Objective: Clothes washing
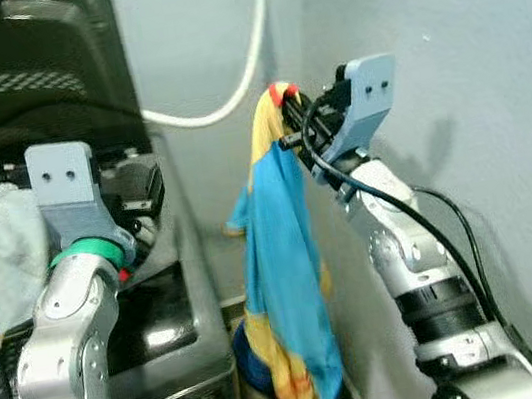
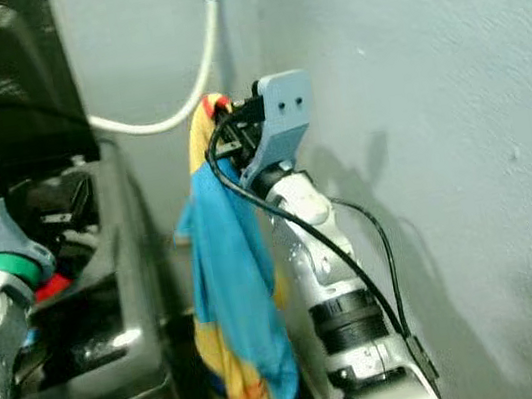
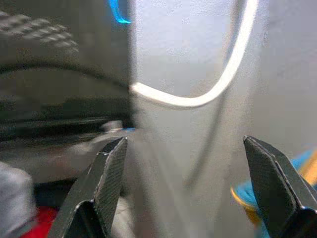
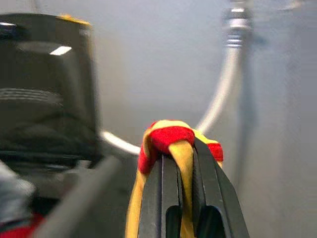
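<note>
Right gripper (image 4: 179, 163) clamps a blue-yellow garment (image 1: 283, 257) beside the washing machine (image 1: 180, 324); no writing readable.

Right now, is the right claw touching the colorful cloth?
Touching. In the right wrist view, the right claw is shut on the cloth, with the fabric squeezed between its fingers.

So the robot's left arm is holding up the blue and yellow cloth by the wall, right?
Not quite: the right gripper holds the blue and yellow cloth up by the wall. The right wrist view shows its jaws shut on it. The left gripper is open.
</note>
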Motion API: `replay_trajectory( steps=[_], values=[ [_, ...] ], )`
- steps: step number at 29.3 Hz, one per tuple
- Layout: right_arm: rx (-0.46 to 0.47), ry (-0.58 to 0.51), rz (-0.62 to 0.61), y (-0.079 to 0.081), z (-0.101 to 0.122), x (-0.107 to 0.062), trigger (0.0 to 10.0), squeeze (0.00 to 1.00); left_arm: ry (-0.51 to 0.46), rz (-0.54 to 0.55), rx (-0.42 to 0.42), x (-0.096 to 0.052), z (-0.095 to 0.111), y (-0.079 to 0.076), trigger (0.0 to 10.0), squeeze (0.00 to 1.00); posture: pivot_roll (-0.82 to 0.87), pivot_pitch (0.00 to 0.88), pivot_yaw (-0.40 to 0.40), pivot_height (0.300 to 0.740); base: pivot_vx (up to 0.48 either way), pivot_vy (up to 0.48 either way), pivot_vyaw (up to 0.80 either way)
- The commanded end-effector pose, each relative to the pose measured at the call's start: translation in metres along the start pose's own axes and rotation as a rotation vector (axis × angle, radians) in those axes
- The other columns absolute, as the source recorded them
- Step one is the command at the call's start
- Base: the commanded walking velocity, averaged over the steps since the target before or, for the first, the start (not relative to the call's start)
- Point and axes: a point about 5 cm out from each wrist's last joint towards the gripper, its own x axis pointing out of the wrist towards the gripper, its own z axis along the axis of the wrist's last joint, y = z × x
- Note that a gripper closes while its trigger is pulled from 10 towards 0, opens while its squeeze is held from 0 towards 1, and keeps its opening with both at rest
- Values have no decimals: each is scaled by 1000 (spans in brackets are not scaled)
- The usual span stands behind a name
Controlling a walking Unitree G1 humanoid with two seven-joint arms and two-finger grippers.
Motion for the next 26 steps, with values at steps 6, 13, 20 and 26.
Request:
replay_trajectory(
  steps=[6, 13, 20, 26],
  values=[
    [-18, -69, 35, 7, 16, 2, 10000, 0, -58, -16, -26, -4, 11, -3, 10000, 0, 131, 0, -17, 740, 0, 0, -325],
    [46, -210, 9, 1, 47, 8, 10000, 0, -111, -107, -11, -7, 24, -15, 10000, 0, 130, 0, -21, 740, 0, 0, 0],
    [54, -206, 47, 3, 52, 11, 10000, 0, -122, -59, -4, -7, 28, -7, 10000, 0, 132, 0, -27, 740, 0, 0, 0],
    [66, -174, 67, 6, 46, 9, 10000, 0, -125, -56, -15, -10, 28, -9, 10000, 0, 137, 0, -36, 740, 0, 0, 0]
  ],
)
